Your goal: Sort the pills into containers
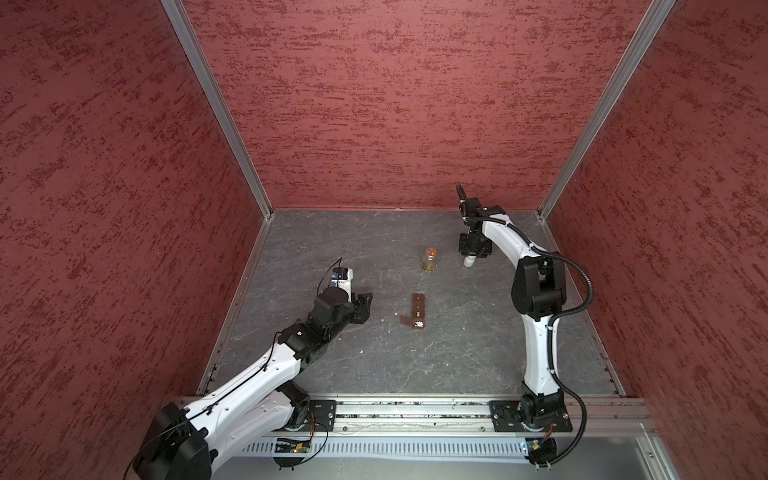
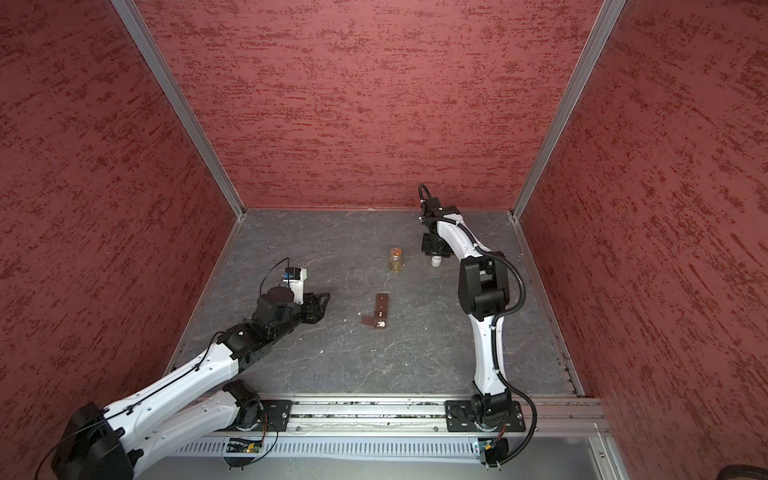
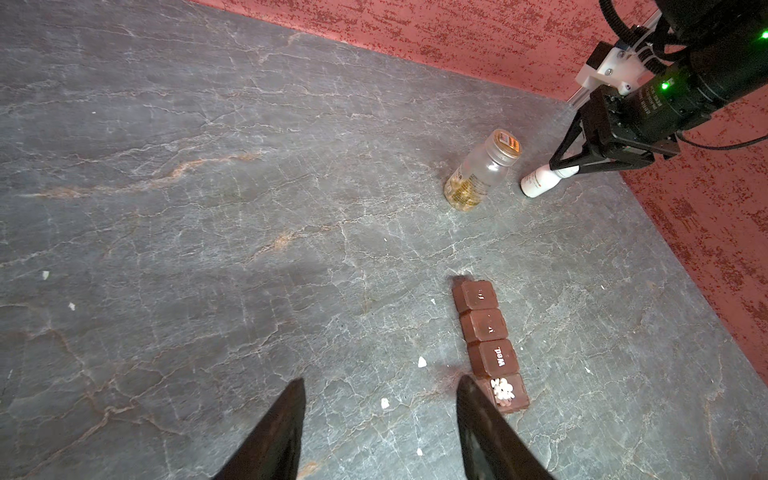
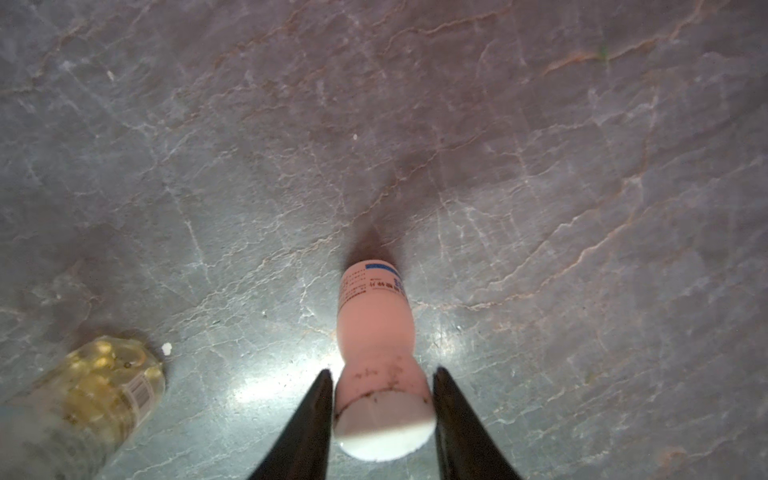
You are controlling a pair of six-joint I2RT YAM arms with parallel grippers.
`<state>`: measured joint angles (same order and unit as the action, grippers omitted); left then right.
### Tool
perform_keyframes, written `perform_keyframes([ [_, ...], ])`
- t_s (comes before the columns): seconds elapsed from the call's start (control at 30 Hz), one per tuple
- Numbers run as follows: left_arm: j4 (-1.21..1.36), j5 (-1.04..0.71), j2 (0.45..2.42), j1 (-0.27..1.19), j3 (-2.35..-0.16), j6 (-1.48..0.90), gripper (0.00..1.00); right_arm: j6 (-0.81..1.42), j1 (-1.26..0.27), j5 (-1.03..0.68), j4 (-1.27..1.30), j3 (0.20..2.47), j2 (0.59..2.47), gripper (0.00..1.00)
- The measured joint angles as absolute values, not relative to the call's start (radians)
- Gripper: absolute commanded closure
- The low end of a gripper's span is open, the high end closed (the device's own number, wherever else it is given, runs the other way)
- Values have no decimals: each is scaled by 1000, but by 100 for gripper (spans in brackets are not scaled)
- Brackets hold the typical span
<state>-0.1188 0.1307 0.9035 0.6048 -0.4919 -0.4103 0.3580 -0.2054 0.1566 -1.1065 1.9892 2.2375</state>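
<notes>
Dark-brown containers [image 1: 419,311] lie mid-counter [image 1: 374,365] with bare stone on every side and white pills [image 3: 503,390] in the open end compartment. The left fingers [image 3: 286,424] are nearby, spread and empty. Well beyond, past the amber bottle [image 1: 429,259], the right fingers [image 4: 311,415] flank the white bottle [image 4: 374,324] at its cap; I cannot tell if they pinch it.

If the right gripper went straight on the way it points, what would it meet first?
The white bottle: its cap sits between the right gripper's jaws, directly in line. How soon is unclear.
</notes>
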Motion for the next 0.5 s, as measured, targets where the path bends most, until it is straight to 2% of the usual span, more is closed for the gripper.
perform_keyframes([
  [0.17,-119,128,904,605,-492,-410,41,358,-204,157,-1106,1989,2239,41],
  [0.5,-120,111,904,605,-492,-411,41,358,-204,154,-1111,1999,2239,35],
])
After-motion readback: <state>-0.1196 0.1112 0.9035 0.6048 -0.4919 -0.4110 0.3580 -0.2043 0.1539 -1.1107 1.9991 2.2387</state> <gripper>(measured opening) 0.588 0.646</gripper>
